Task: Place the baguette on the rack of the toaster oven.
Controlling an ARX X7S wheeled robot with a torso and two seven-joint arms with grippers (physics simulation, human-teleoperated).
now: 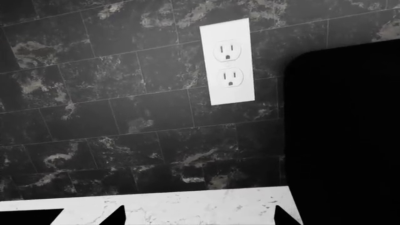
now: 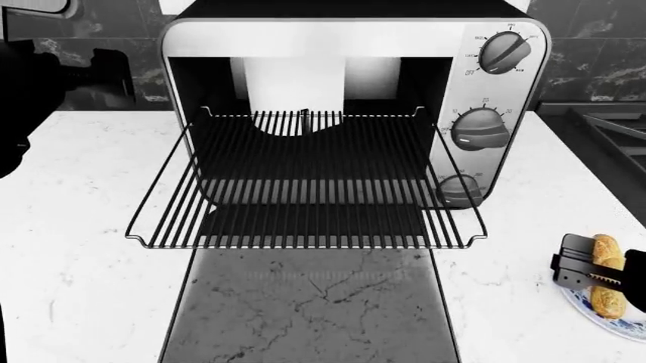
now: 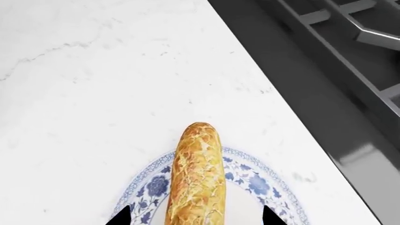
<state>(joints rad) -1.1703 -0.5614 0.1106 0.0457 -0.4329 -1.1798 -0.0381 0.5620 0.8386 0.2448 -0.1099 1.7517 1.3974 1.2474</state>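
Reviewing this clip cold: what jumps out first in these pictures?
The toaster oven dominates the head view, its door dropped flat and the rack pulled out, bare. At that view's lower right, the right gripper straddles the baguette lying on a blue-patterned plate.

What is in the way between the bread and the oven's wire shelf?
Nothing visible. The baguette lies on a blue-patterned plate, with the right gripper at it. Only bare white counter lies between it and the rack, which is pulled out over the open door and has nothing on it.
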